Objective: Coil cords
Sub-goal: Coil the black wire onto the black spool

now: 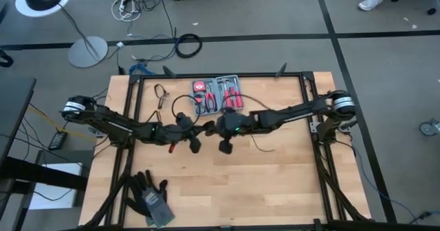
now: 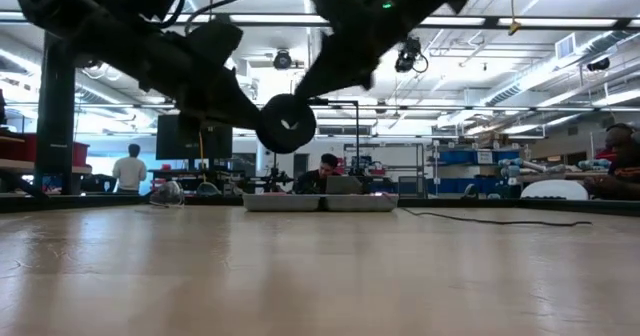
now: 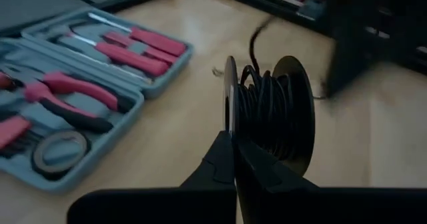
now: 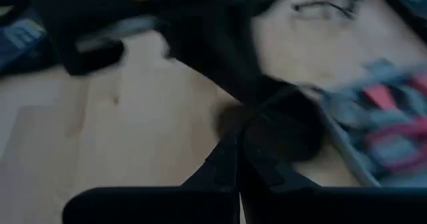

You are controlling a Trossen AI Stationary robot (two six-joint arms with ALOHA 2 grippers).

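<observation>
Gripping a black spool (image 3: 270, 111) wound with cord (image 3: 261, 107), left gripper (image 3: 233, 159) fingers closed, right gripper (image 4: 240, 159) fingers closed nearby.

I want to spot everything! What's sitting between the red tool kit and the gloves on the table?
In the high view, both grippers, left and right, hang between the tool kit and the gloves, the left one holding the wire spool.

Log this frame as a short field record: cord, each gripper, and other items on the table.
cord: thin black wire wound on a black spool, lifted off the table
left gripper: shut on the spool's flange
right gripper: shut, mid-table beside the left one; grip on anything unclear
tool kit: open at the far edge
gloves: near-left corner
</observation>
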